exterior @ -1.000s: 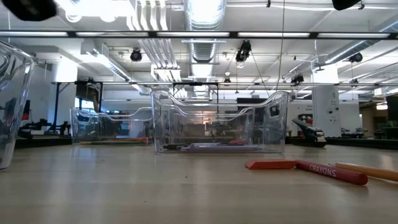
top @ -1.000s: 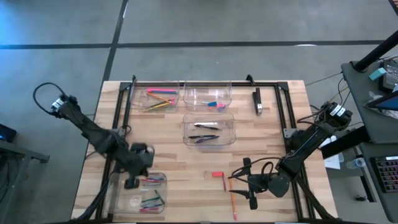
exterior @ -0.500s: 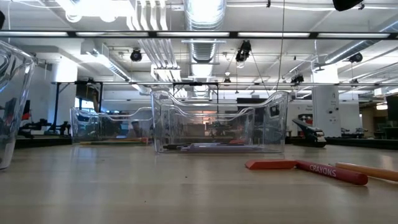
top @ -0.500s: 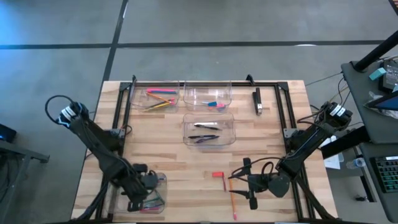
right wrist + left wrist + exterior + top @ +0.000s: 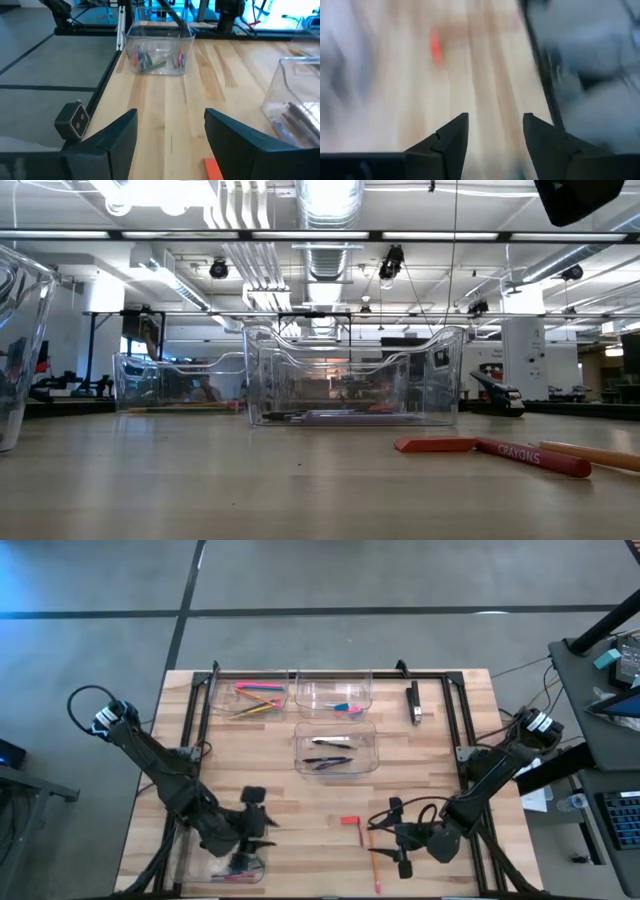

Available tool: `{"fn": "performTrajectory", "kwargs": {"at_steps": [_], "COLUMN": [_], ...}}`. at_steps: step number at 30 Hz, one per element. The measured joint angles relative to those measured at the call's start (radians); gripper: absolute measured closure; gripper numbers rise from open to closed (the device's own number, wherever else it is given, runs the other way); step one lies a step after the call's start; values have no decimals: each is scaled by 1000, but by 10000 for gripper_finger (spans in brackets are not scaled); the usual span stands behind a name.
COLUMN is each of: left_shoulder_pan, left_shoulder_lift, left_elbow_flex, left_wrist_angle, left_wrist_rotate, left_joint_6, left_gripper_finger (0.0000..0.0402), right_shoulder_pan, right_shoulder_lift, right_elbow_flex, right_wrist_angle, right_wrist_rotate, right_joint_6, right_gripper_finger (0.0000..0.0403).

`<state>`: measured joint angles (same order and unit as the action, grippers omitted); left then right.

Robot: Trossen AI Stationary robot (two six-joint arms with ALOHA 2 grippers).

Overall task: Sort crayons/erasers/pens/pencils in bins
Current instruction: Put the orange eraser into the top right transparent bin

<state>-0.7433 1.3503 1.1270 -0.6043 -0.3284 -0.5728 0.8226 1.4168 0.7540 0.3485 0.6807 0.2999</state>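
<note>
A red crayon (image 5: 350,821) and an orange pencil (image 5: 374,868) lie flat on the wooden table, near its front edge. My right gripper (image 5: 378,837) hovers open just right of the crayon (image 5: 212,169), over the pencil's far end, touching neither. Its fingers (image 5: 115,137) point toward the table's left. My left gripper (image 5: 260,816) hangs open and empty (image 5: 495,135) above the right edge of the near-left bin (image 5: 205,865), which holds crayons (image 5: 150,59). Other bins hold pencils (image 5: 258,698), erasers (image 5: 340,706) and pens (image 5: 332,752).
A black oblong block (image 5: 414,702) lies at the far right. A dark metal frame (image 5: 330,671) runs along the far edge and down both sides of the table. Bare wood lies between the pens bin (image 5: 350,380) and the crayon (image 5: 490,447).
My left gripper has swung from above the near-left bin toward the table's right, out past the bin's right edge, turning as it went. The crayon and pencil on the table have kept their places.
</note>
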Motion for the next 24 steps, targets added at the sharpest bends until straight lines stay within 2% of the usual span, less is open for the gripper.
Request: {"fn": "performTrajectory", "kwargs": {"at_steps": [2,4,8,12,15,19,24], "left_shoulder_pan": [0,6,53,108,159,209,236], "left_shoulder_lift": [-4,2,55,154,216,250,265], "left_elbow_flex": [-15,-46,-122,-183,-194,-194,-195], "left_wrist_angle": [163,384,874,1208,1302,1239,1240], "left_wrist_rotate": [-143,-235,-219,-121,-65,-67,-58], "left_joint_6": [190,355,647,808,811,684,660], "left_gripper_finger": [229,229,229,228,228,228,228], "right_shoulder_pan": [4,5,7,11,11,11,10], "right_shoulder_lift": [12,24,37,48,53,59,59], "right_elbow_flex": [0,0,0,0,0,0,0], "right_wrist_angle": [0,0,2,0,-1,-1,1], "right_wrist_rotate": [0,-2,-3,-2,-2,1,1], "right_joint_6": [14,27,43,43,42,40,53], "right_gripper_finger": [184,184,184,184,184,184,184]}}
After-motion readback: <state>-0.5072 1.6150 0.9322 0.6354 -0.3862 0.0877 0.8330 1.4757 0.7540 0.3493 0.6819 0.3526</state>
